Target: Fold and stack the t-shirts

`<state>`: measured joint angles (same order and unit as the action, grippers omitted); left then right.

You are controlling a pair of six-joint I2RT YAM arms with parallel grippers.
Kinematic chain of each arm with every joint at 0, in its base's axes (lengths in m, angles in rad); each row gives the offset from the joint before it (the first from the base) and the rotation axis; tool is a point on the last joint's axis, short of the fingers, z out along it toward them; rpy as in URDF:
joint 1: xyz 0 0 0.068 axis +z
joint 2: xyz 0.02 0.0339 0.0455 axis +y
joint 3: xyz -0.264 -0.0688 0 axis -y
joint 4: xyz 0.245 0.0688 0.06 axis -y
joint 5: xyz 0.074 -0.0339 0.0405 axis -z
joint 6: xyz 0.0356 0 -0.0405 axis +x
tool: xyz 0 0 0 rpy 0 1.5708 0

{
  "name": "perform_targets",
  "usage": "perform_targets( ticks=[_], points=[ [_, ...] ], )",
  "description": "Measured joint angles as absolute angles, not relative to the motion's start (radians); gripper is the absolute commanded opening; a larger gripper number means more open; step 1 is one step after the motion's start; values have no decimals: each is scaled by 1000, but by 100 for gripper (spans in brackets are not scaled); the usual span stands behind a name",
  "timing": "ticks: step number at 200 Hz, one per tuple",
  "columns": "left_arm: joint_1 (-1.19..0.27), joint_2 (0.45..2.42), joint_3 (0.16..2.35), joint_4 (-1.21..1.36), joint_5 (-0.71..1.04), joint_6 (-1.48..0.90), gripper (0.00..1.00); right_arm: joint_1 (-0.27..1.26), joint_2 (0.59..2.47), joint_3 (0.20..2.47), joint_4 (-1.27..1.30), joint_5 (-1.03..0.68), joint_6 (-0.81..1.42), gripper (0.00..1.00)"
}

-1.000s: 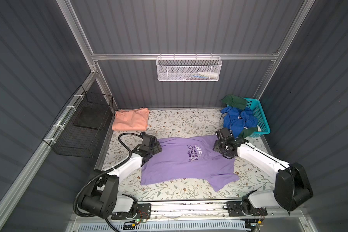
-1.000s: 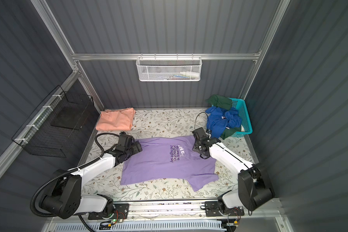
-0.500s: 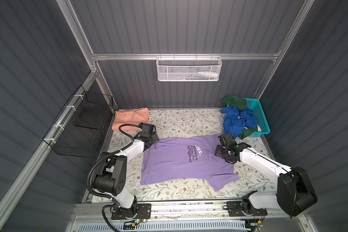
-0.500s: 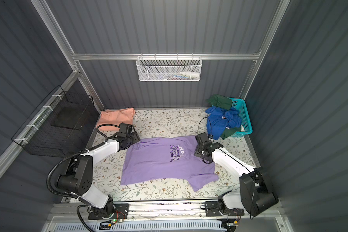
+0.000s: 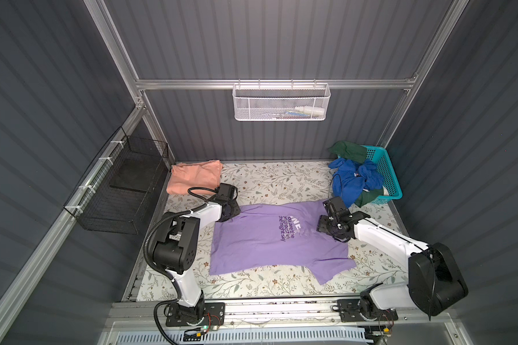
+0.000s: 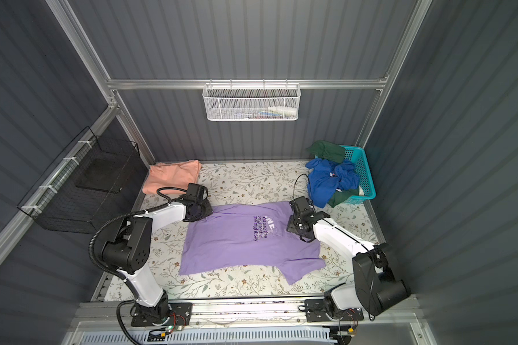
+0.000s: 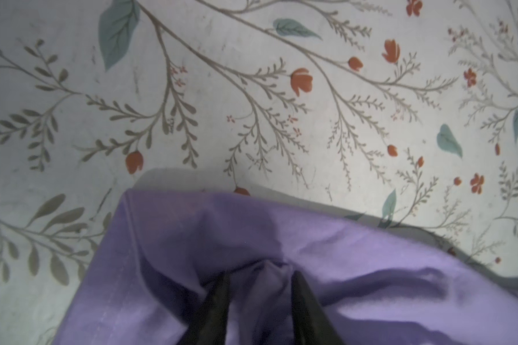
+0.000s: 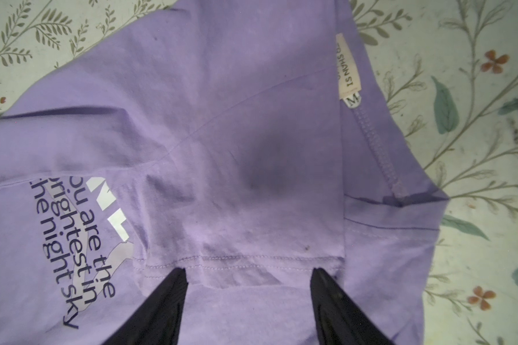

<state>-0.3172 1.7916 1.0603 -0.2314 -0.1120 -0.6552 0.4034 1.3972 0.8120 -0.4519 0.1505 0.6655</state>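
"Purple t-shirt (image 5: pixel 269 239), where did it lie?"
"Spread flat on the flowered cloth (image 7: pixel 251 89), between the two pincers, lettering up."
"And the left pincer (image 7: pixel 260 277)?"
"Its fingers stood part open around a ridge of the shirt's corner; bare flowered cloth lay just ahead of it."
"The right pincer (image 8: pixel 248 274)?"
"Its jaws stood spread over the shirt, the neck label (image 8: pixel 349 65) ahead of them, the lettering to one side."
"The orange t-shirt (image 5: pixel 195 176)?"
"Folded, near the left pincer, on the side away from the purple one."
"The basket (image 5: pixel 391 179)?"
"Beyond the right pincer, heaped with blue and green clothes (image 5: pixel 350 182)."
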Motion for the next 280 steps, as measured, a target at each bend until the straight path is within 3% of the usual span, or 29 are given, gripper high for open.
perform_targets(
  ticks=[22, 95, 114, 131, 142, 159, 228, 280],
  points=[
    [-329, 1786, 1061, -255, -134, -656, 11, 403, 1397, 812, -452, 149, 660, 67],
    [-344, 1753, 1060, -303, -183, -653, 7, 401, 1397, 812, -450, 138, 645, 63],
    [-357, 1733, 1053, -318, -194, -666, 18, 401, 1397, 813, -450, 138, 642, 63],
    [-377, 1691, 1027, -326, -217, -686, 20, 401, 1397, 813, -450, 138, 637, 63],
    [-396, 1659, 1004, -331, -232, -700, 36, 401, 1398, 813, -449, 138, 632, 63],
    [-427, 1612, 956, -324, -255, -737, 33, 401, 1403, 815, -449, 134, 623, 62],
    [-431, 1574, 884, -330, -290, -849, 55, 399, 1448, 855, -452, 115, 577, 63],
    [-302, 1501, 884, -278, -228, -886, 52, 393, 1417, 857, -463, 115, 558, 65]
  ],
)
